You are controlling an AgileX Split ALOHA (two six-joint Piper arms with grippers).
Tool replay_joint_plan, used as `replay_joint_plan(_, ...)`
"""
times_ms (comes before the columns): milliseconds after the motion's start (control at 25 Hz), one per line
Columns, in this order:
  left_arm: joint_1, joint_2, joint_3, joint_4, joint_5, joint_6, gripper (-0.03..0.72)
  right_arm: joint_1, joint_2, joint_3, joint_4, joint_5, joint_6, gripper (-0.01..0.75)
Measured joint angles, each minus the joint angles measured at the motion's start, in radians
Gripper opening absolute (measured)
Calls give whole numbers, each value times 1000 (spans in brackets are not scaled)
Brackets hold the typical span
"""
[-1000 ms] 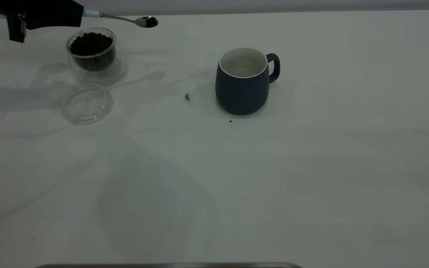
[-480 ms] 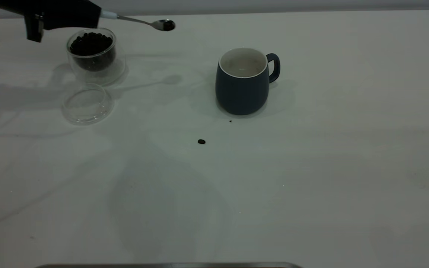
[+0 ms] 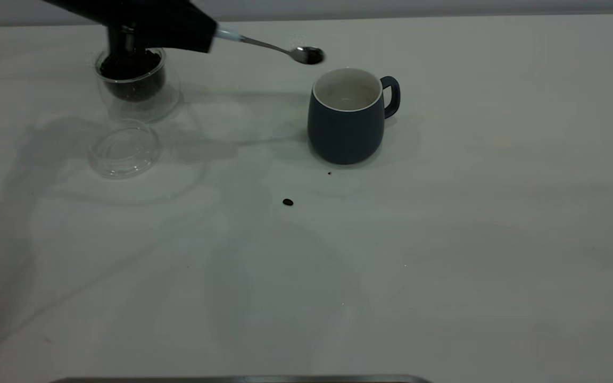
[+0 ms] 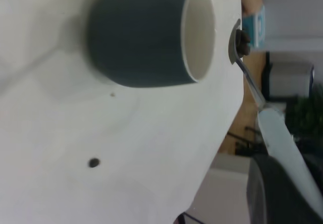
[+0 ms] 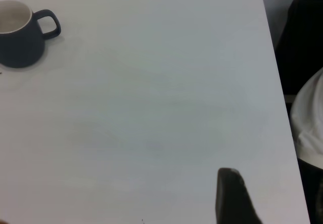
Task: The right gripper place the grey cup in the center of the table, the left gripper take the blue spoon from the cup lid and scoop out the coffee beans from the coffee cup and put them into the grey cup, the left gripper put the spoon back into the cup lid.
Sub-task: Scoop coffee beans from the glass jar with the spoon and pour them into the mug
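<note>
Since a moment ago the black left pincer (image 3: 200, 33), clamping the pale-blue-handled metal spoon (image 3: 280, 49), has carried it bowl-first toward three o'clock, beside the dark blue-grey mug (image 3: 346, 117) on the white tabletop (image 3: 445, 239).

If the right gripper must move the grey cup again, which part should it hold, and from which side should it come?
Probably the loop handle. The grey cup stands upright with its handle toward the right arm's side, so coming in from the right looks simplest. The rounded body is wide for the fingers. The spoon, held by the left gripper, hovers off the rim's left, so that side is occupied.
</note>
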Motion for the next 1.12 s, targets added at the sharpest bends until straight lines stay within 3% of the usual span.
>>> replay_joint_plan(240,-58,0,0,0,0,51,131,0,0,0,0,0,0,363)
replay_joint_plan(640,-67,0,0,0,-59,196,131,0,0,0,0,0,0,363)
replay_joint_plan(1120,-67,0,0,3,-125,700,131,0,0,0,0,0,0,363)
